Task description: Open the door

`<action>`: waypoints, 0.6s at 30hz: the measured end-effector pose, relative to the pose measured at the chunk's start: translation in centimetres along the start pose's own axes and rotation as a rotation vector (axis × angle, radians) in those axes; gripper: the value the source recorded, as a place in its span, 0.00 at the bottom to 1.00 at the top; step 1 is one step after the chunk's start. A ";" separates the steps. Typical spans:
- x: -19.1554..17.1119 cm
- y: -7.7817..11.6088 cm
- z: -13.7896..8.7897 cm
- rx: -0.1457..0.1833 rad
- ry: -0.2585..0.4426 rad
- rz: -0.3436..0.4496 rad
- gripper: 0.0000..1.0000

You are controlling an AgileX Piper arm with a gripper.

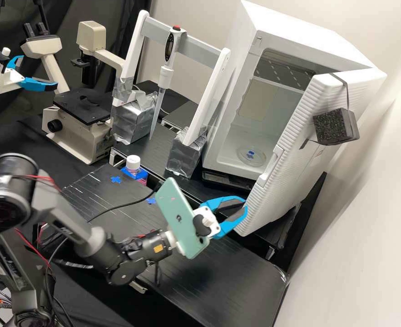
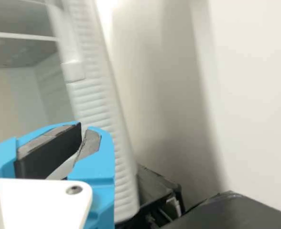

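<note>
Okay, far left first: second arm (image 1: 7,81), just hanging out near a beige microscope (image 1: 84,138). Nearer and a bit right, the working arm (image 1: 68,229), with pale lettering along the forearm and a blank-looking yellow-orange label (image 1: 158,248) by the wrist. Behind that, a bottle (image 1: 133,162) with a white cap and some tiny print on top. Then a white stand (image 1: 134,47) with foil-wrapped feet, holding a pipette (image 1: 166,75) upright-ish. Mint phone (image 1: 177,227) on the arm's wrist, tilted, small dark logo on the back.

Next, middle-right: gripper (image 1: 245,203), fingers only narrowly apart, nothing gripped between. Pretty close together at the tips in the wrist view too. Right by the lower part of the door's edge, but can't tell about contact.

Farther back, the white cabinet (image 1: 300,34), with a round dish (image 1: 251,156) inside, blue marks on that. Door (image 1: 295,136) on the cabinet's right, already standing well open, handle (image 1: 270,165) along the free edge. Finally, black foam block (image 1: 329,127) strapped on the door, far right.
</note>
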 end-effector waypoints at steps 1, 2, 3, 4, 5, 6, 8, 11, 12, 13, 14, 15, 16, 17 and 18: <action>-0.9 -0.2 -0.9 -0.015 0.033 0.001 1.00; -1.7 -0.4 -1.8 -0.029 0.067 -0.005 1.00; -2.5 -0.7 -2.6 -0.038 0.106 -0.012 1.00; -3.0 -1.0 -3.4 -0.043 0.143 -0.019 1.00; -3.7 -1.5 -4.2 -0.047 0.190 -0.034 1.00; -4.3 -1.8 -4.9 -0.051 0.234 -0.047 1.00; -5.3 -2.5 -6.3 -0.052 0.322 -0.082 1.00; -6.5 -3.6 -7.5 -0.023 0.416 -0.141 1.00; -6.8 -4.0 -7.8 -0.003 0.438 -0.166 1.00; -7.0 -4.4 -8.0 0.016 0.460 -0.196 1.00; -7.1 -4.7 -8.2 0.034 0.472 -0.217 1.00; -7.2 -5.0 -8.4 0.048 0.485 -0.235 1.00; -7.3 -5.2 -8.5 0.059 0.494 -0.249 1.00; -7.3 -5.3 -8.6 0.071 0.500 -0.260 1.00; -7.3 -5.6 -8.7 0.082 0.505 -0.279 1.00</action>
